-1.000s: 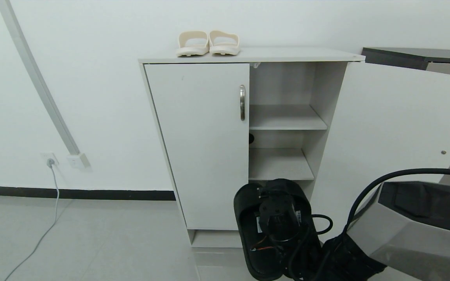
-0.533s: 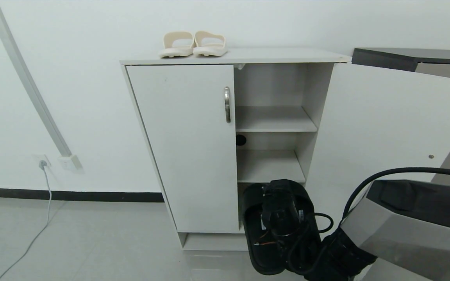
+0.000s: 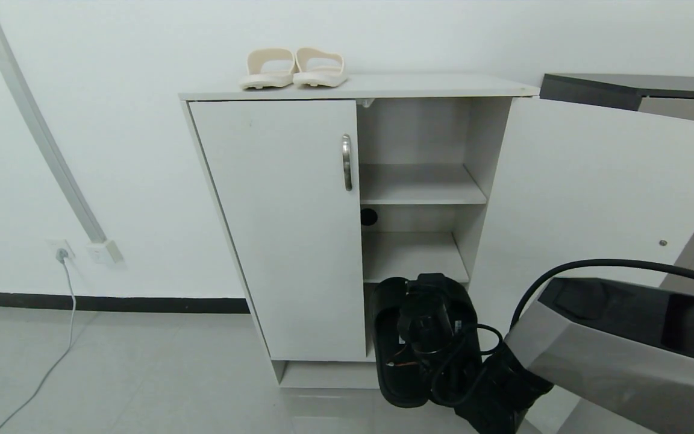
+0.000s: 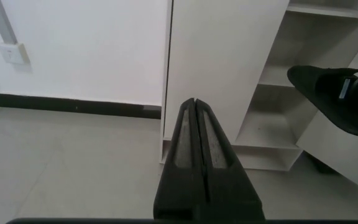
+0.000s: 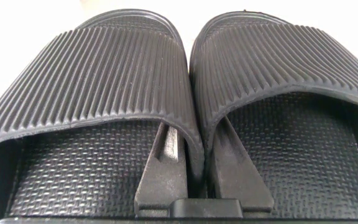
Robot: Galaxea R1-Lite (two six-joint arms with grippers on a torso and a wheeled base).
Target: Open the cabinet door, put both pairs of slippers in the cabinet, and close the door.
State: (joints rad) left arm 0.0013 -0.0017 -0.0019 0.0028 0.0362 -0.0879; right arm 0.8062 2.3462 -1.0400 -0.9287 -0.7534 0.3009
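Head view: a white cabinet [image 3: 443,85] stands against the wall, its right door [image 3: 588,199] swung wide and its left door [image 3: 281,229] closed. The right gripper [image 3: 425,304] holds the black slippers [image 3: 392,343] side by side, toes toward the lowest compartment, just in front of its opening; that low opening looks like the intended spot. The beige slippers [image 3: 293,65] sit on the cabinet top, not yet stored. Left wrist view: the left gripper [image 4: 194,111] hangs low before the closed door, fingers [image 4: 182,140] pressed together and empty, probably kept clear of the loading. Right wrist view: one finger lies inside each black slipper, under the ribbed straps, pinching the two adjoining side walls so the pair travels as one.
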